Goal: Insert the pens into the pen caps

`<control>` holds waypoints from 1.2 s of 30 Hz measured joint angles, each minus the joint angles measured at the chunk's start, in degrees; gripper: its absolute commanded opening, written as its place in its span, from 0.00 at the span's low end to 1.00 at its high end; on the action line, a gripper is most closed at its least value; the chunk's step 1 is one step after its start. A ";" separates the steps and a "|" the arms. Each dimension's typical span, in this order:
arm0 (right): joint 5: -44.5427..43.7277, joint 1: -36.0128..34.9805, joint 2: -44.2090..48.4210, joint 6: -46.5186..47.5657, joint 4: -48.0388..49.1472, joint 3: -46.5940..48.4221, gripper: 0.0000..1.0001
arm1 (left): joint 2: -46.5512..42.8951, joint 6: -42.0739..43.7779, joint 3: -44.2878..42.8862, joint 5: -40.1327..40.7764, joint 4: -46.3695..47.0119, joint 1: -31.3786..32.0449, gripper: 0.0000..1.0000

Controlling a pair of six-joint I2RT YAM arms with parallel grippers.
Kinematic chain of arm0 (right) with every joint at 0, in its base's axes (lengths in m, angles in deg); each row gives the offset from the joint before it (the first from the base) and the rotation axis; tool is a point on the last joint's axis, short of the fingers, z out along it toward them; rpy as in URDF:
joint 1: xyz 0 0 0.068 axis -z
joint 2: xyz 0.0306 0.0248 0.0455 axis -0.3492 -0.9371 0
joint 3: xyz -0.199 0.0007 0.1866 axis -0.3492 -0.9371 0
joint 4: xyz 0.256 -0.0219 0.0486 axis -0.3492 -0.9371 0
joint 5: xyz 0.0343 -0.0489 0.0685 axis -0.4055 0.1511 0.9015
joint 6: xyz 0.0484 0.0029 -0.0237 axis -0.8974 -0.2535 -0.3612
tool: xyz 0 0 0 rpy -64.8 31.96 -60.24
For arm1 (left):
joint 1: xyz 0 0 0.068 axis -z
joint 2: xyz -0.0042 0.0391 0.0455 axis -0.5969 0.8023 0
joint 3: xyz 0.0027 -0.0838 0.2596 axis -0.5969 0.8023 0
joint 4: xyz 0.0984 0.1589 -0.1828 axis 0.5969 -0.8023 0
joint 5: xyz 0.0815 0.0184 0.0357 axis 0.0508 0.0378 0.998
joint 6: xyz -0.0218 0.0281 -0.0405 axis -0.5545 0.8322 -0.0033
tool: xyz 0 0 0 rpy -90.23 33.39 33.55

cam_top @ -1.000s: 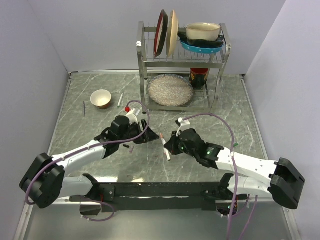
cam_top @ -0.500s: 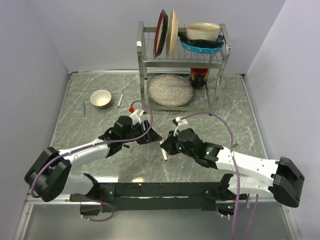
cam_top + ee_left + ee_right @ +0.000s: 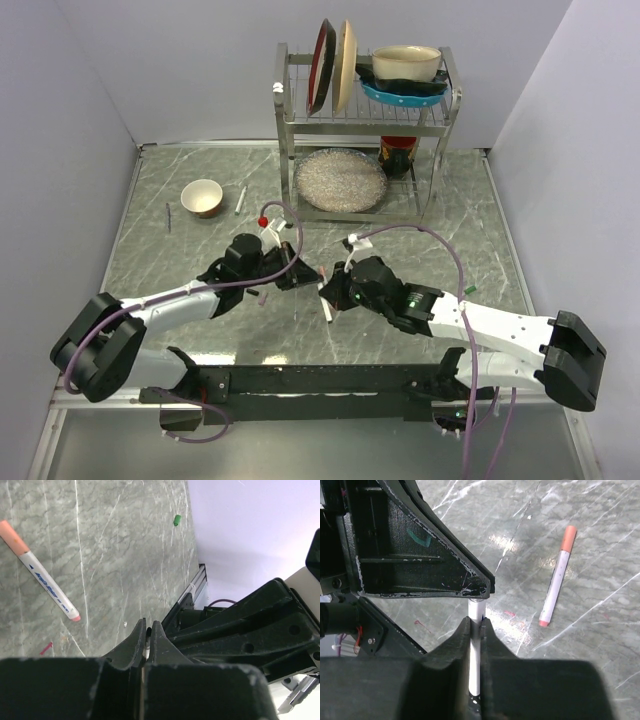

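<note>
A slim white pen [image 3: 475, 645] stands between the fingers of my right gripper [image 3: 475, 622], which is shut on it. The pen's far end runs under the black finger [image 3: 420, 535] of my left gripper [image 3: 148, 625]. That gripper is shut, with a thin sliver of white and dark pinched between its jaws. In the top view the two grippers, left [image 3: 305, 277] and right [image 3: 328, 290], meet nose to nose at the table's middle, and the pen [image 3: 327, 308] sticks out below them. A second white pen with a salmon cap [image 3: 555, 587] lies flat on the table [image 3: 42, 580]. A tiny green cap [image 3: 177, 520] lies further off.
A steel dish rack [image 3: 365, 110] with plates and bowls stands at the back, with a round glass dish [image 3: 340, 180] under it. A small bowl [image 3: 202, 197], another white pen [image 3: 240, 200] and a thin dark stick [image 3: 168, 216] lie at the back left.
My left gripper moved right to meet the right gripper and shut on the pen's end. The right arm shifted slightly left with the pen.
</note>
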 measured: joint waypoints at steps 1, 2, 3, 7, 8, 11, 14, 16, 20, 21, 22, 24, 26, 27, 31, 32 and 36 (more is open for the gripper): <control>0.02 -0.07 0.00 -0.26 -0.11 0.00 0.27 | -0.07 -0.13 0.00 -0.02 -0.13 0.00 0.01; 0.11 -0.07 0.02 -0.42 -0.11 0.00 0.29 | -0.22 -0.20 0.00 -0.04 -0.33 0.00 0.01; 0.24 -0.11 0.02 -0.66 -0.07 0.00 0.31 | -0.57 -0.20 0.00 -0.07 -0.76 0.00 0.01; 0.72 -0.17 0.74 -0.94 -0.17 -0.02 0.48 | -2.34 0.44 -0.02 -0.39 -2.89 0.13 0.01; 0.94 -0.17 1.09 -0.94 -0.15 -0.04 0.51 | -2.84 0.57 -0.02 -0.59 -3.45 0.17 0.01; 2.12 -0.17 2.40 -1.16 0.02 -0.46 0.59 | -3.98 0.70 -0.02 -1.20 -3.89 0.24 0.01; 4.00 -0.17 4.55 -1.68 1.22 -2.51 0.63 | -5.03 0.81 -0.02 -1.68 -4.39 0.24 0.01; 5.22 -0.17 6.12 -1.97 2.23 -4.61 0.64 | -5.90 0.81 -0.02 -1.77 -5.01 0.24 0.01; 7.21 -0.17 8.33 -2.47 3.32 -7.82 0.61 | -8.13 0.81 -0.02 -1.86 -6.21 0.28 0.01; 7.78 -0.17 8.61 -2.69 3.67 -8.28 0.57 | -8.48 0.83 -0.02 -1.88 -6.29 0.28 0.01; 8.57 -0.17 8.85 -2.80 4.46 -8.68 0.55 | -8.85 0.83 -0.02 -1.90 -6.38 0.28 0.01; 10.10 -0.17 8.98 -3.13 5.95 -9.11 0.50 | -9.35 0.85 -0.02 -2.03 -6.40 0.28 0.01; 12.31 -0.17 9.01 -3.39 8.00 -9.70 0.47 | -9.68 0.83 -0.02 -2.16 -6.43 0.28 0.01; 13.53 -0.17 9.01 -3.63 9.20 -10.08 0.43 | -9.88 0.83 -0.02 -2.21 -6.40 0.28 0.01; 16.83 -0.17 8.98 -4.48 12.85 -11.52 0.35 | -11.17 0.81 -0.02 -2.14 -6.62 0.28 0.01; 17.84 -0.17 8.98 -4.90 14.03 -12.17 0.28 | -11.61 0.81 -0.02 -2.05 -6.82 0.28 0.01; 18.97 -0.17 9.03 -5.64 15.96 -13.22 0.00 | -12.94 0.81 -0.02 -1.33 -7.43 0.28 0.25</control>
